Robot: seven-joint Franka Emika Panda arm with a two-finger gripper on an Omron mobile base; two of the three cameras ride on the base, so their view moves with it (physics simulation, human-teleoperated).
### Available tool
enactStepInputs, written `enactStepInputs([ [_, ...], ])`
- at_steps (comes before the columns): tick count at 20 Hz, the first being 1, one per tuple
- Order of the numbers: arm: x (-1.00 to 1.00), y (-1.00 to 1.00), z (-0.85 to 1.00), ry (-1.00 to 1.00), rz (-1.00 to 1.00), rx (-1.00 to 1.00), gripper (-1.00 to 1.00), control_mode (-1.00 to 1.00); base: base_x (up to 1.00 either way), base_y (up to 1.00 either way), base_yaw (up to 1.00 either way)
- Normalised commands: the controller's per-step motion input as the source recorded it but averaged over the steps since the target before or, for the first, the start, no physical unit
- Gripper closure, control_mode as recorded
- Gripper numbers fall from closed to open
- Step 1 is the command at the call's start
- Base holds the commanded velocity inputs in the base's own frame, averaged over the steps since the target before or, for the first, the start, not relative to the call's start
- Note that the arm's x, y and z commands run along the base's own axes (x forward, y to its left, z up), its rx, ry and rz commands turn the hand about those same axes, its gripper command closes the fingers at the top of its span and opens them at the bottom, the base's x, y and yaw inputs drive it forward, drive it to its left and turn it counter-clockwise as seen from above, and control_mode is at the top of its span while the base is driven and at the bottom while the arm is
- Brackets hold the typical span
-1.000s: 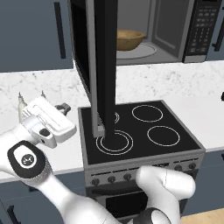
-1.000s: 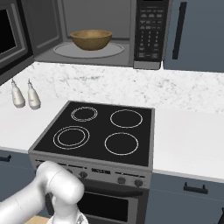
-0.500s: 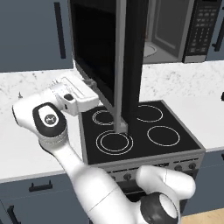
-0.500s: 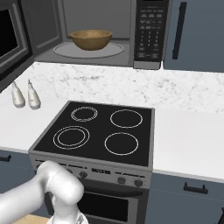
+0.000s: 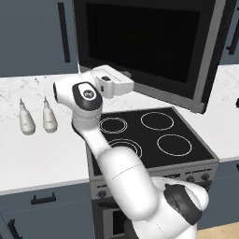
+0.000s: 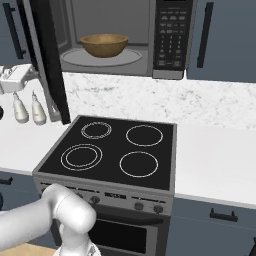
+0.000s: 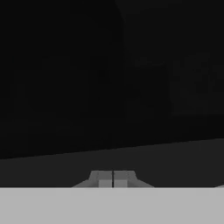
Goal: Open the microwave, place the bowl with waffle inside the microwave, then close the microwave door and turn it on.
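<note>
The tool point(image 7: 113, 179) has its fingertips pressed together, holding nothing, right against the dark microwave door point(image 5: 154, 44).

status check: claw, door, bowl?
Claw shut, empty, at the microwave door. Door partly swung, not latched. Bowl on the turntable inside.

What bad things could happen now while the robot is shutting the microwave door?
1. The shut gripper only pushes on the microwave door; it has no hold, so it might slide off the smooth glass.
2. The door stands partly open, seen in the right base view. A weak push may leave it unlatched.
3. A hard swing could jolt the bowl on the turntable.
</note>
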Motion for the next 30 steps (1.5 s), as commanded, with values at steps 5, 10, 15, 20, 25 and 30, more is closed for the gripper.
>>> enactStepInputs([
  [5, 0.12, -0.96, 0.13, -0.08, 0.07, 0.08, 1.00, -1.00, 0.00, 0.00, 0.00],
  [10, -0.14, -0.75, 0.43, -0.22, 0.69, 0.07, 1.00, -1.00, 0.00, 0.00, 0.00],
  [15, 0.24, -0.43, 0.39, 0.00, 0.70, 0.08, 1.00, -1.00, 0.00, 0.00, 0.00],
  [20, 1.00, -0.21, 0.04, 0.09, 0.53, 0.08, 1.00, -1.00, 0.00, 0.00, 0.00],
  [25, 1.00, -0.03, 0.00, 0.01, 0.37, 0.01, 1.00, -1.00, 0.00, 0.00, 0.00],
  [30, 0.90, -0.01, 0.07, 0.00, 0.34, 0.01, 1.00, -1.00, 0.00, 0.00, 0.00],
])
